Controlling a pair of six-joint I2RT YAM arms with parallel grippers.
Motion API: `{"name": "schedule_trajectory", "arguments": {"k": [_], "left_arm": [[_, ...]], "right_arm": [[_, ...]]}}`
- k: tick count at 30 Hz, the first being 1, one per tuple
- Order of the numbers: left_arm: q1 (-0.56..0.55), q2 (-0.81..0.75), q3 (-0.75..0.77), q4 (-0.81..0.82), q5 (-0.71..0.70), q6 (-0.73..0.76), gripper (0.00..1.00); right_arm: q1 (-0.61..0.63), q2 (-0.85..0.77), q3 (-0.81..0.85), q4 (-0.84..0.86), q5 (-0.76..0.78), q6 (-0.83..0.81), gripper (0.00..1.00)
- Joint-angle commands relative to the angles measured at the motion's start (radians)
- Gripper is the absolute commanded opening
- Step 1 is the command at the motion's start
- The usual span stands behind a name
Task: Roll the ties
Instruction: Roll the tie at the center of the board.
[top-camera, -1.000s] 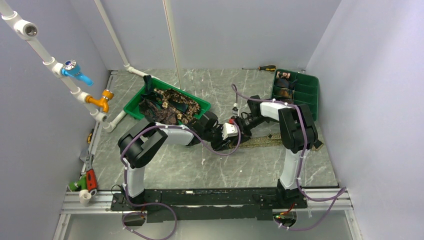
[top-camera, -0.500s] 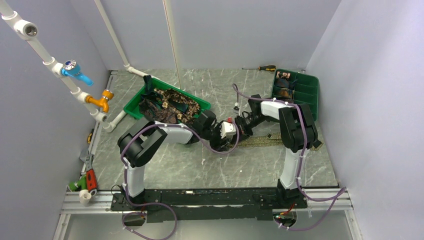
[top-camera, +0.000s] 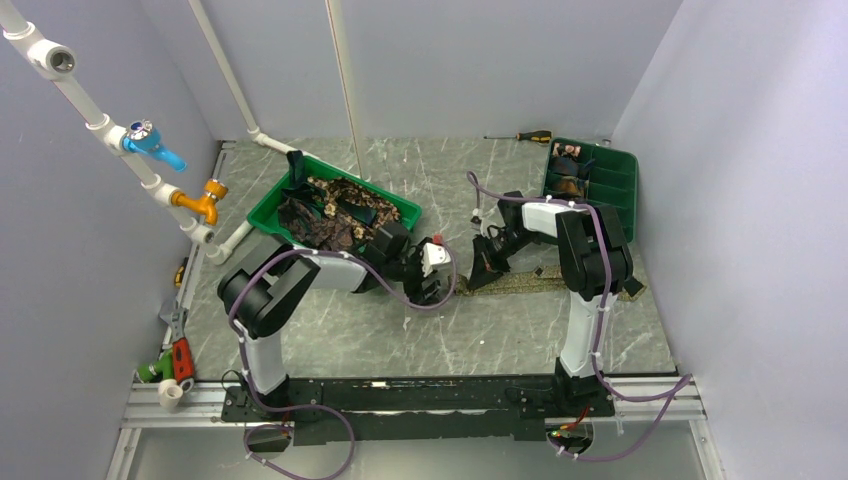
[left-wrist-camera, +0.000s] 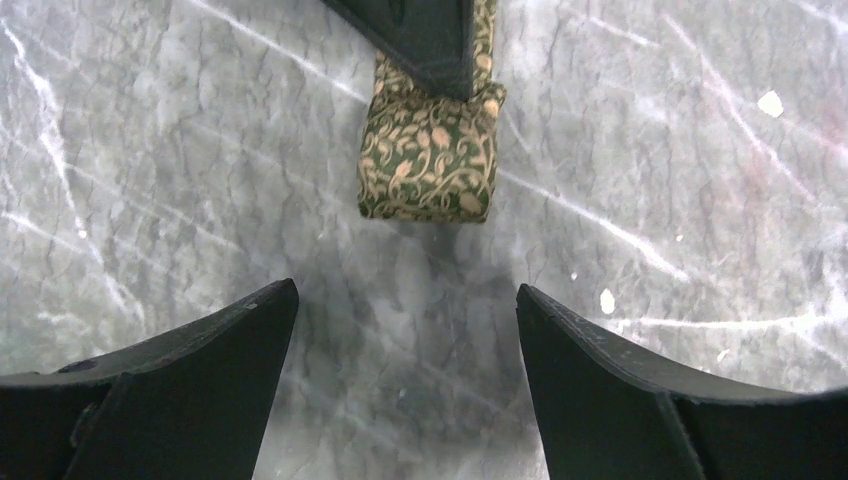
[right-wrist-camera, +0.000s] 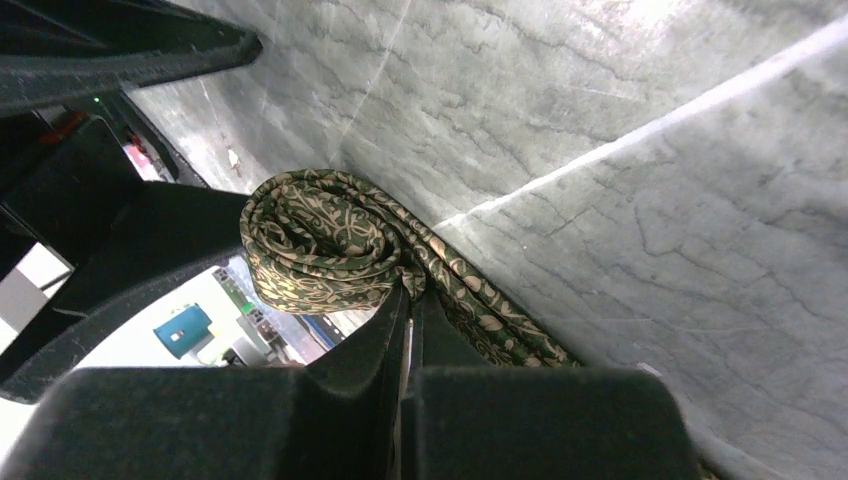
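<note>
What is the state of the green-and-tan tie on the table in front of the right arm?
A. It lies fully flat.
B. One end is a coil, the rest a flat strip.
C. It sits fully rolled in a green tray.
B: the right wrist view shows the tie wound into a coil at one end, its flat strip leading away across the table.

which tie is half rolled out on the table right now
The green necktie with tan floral print: one end coiled, the rest lies as a flat strip on the grey marble table. Other ties are heaped in the green plastic tray.
</note>
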Motion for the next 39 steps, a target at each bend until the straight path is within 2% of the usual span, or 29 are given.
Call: {"name": "schedule_trajectory", "arguments": {"k": [1, 3, 8, 14, 24, 31, 33, 39], "left_arm": [[-0.038, 0.038, 0.011, 0.131, 0.041, -0.078, 0.87], [-0.053, 0.064, 0.034, 0.160, 0.031, -0.103, 0.85], [-0.069, 0.123, 0.093, 0.173, 0.035, -0.110, 0.69], [-0.091, 0.104, 0.137, 0.160, 0.084, -0.113, 0.49], [-0.136, 0.194, 0.201, 0.157, 0.093, -0.157, 0.46], [-0.137, 0.261, 0.194, 0.047, -0.028, -0.111, 0.52], [-0.138, 0.271, 0.205, -0.022, -0.070, -0.082, 0.50], [-0.122, 0.242, 0.184, -0.174, -0.148, -0.029, 0.30]], "right_arm": [[0.003, 0.025, -0.015, 0.067, 0.130, -0.036, 0.00], [0.003, 0.020, -0.021, 0.073, 0.128, -0.037, 0.00], [0.003, 0.015, -0.019, 0.082, 0.133, -0.029, 0.00], [0.006, 0.020, -0.021, 0.091, 0.126, -0.019, 0.00], [0.009, 0.016, -0.021, 0.105, 0.113, -0.002, 0.00], [0.013, -0.002, -0.033, 0.134, 0.080, 0.023, 0.00], [0.014, -0.005, -0.037, 0.140, 0.058, 0.042, 0.00], [-0.009, -0.071, -0.013, 0.054, 0.006, 0.021, 0.01]]}}
